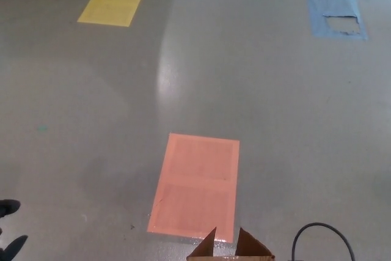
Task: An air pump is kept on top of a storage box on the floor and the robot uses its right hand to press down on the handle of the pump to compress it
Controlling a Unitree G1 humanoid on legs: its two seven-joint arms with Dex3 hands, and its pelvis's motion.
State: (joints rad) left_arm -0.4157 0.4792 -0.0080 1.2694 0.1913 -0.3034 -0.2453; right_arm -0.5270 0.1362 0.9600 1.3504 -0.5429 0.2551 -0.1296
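Frankly, the head view shows very little of the job at this moment. Only the top edge of the storage box [229,250] pokes in at the bottom of the frame: two brown cardboard flaps standing up like small points, with a pale strip of the box between them. The air pump itself is not visible; it presumably sits on the box just below the picture's lower border, so its handle, its body and the direction of its long axis cannot be read. A pump of this kind would normally stand upright with the handle travelling vertically, but that is a guess, not something seen here.

A black cable [322,239] loops up from the bottom edge to the right of the box and curves back down; whether it belongs to the robot or the pump cannot be told.

Only one hand appears, in part. The right hand, which has to do the pressing, is out of frame, so how far its fingers are spread and whether it grips the handle cannot be said. The left hand just shows its fingertips at the left border.

How far the pressing has got is therefore impossible to judge: the handle may be down, up or midway.

The grey floor [275,120] carries an orange rectangle [195,183] just beyond the box, a yellow rectangle [112,3] far left and a torn blue patch [337,15] far right. Two dark shapes [10,227] sit at the left border, the fingertips of the left hand.
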